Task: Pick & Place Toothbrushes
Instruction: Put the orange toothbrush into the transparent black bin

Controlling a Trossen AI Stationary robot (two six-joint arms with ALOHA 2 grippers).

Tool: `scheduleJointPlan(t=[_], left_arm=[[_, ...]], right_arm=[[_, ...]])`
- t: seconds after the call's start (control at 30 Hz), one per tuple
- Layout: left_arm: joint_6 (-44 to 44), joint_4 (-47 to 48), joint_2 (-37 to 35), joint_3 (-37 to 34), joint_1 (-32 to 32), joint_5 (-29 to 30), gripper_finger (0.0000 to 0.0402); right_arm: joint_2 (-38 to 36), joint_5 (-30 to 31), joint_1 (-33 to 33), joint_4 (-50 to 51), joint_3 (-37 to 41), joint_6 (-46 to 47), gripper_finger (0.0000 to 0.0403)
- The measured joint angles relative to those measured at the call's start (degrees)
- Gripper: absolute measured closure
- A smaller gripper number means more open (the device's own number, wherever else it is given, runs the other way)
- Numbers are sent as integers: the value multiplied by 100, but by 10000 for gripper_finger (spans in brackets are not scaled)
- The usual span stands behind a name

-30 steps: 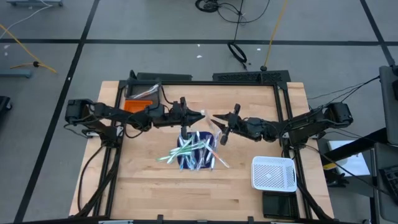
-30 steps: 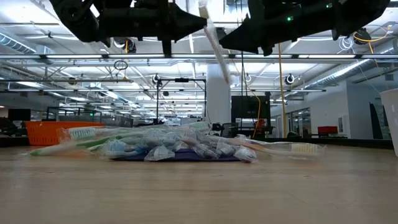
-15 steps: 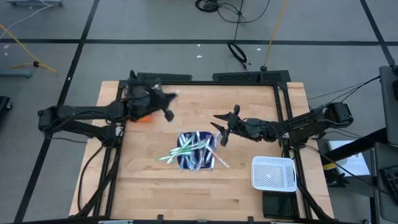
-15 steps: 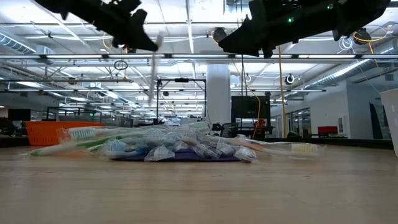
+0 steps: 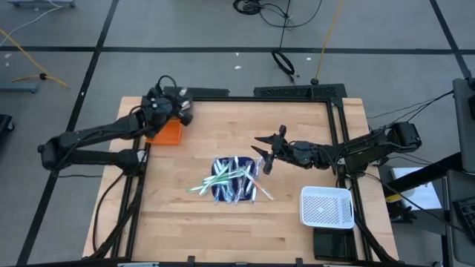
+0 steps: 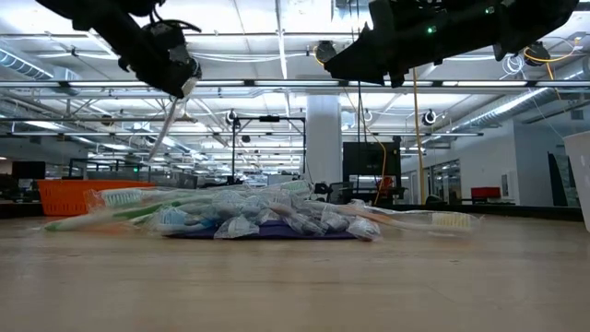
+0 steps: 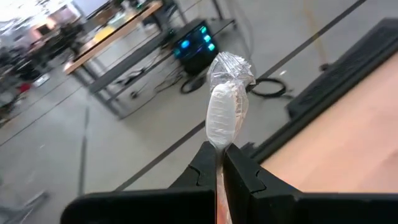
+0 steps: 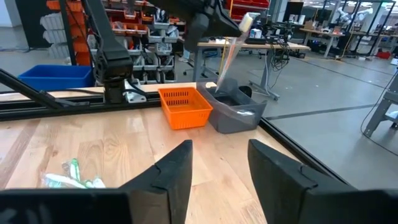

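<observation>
the left gripper (image 7: pixel 219 163) has its jaws closed on 1 wrapped toothbrush (image 7: pixel 225 112), pinching the thin handle so the clear-wrapped head sticks out past the fingertips. in the high view this left gripper (image 5: pixel 177 110) is raised at the far left corner of the wooden surface (image 5: pixel 297 126), over the grey bin. in the low view the held toothbrush (image 6: pixel 165 124) hangs tilted down from the jaws, well above the surface. in the right wrist view the orange basket (image 8: pixel 183 106) and a grey bin (image 8: pixel 235 113) stand side by side, touching, below those jaws.

the right gripper (image 5: pixel 263 152) hovers above the surface with its jaws spread wide and nothing between them; its 2 fingers (image 8: pixel 168 171) show well apart. the pile of toothbrushes (image 5: pixel 231 180) lies on a dark blue mat (image 5: pixel 223 194) just beside and below these open jaws, toward the near edge. a white basket (image 5: pixel 326 206) sits at the right side, well apart from both jaws.
</observation>
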State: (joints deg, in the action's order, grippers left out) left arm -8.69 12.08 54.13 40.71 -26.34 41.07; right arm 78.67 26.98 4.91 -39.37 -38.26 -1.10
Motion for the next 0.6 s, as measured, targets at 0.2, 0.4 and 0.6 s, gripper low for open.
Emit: scheduleJointPlan(t=[0.2,0.4,0.6], left_arm=[[-67,348,0,0,-682,3,402],[-189,538,211,0,-1100,-1,402],[-347,583,772,0,-1413,-144,402]], right_arm=[[0,0,0,99,0,1,257],[0,-2,-7,95,0,1,261],[0,-2,-7,124,0,43,260]])
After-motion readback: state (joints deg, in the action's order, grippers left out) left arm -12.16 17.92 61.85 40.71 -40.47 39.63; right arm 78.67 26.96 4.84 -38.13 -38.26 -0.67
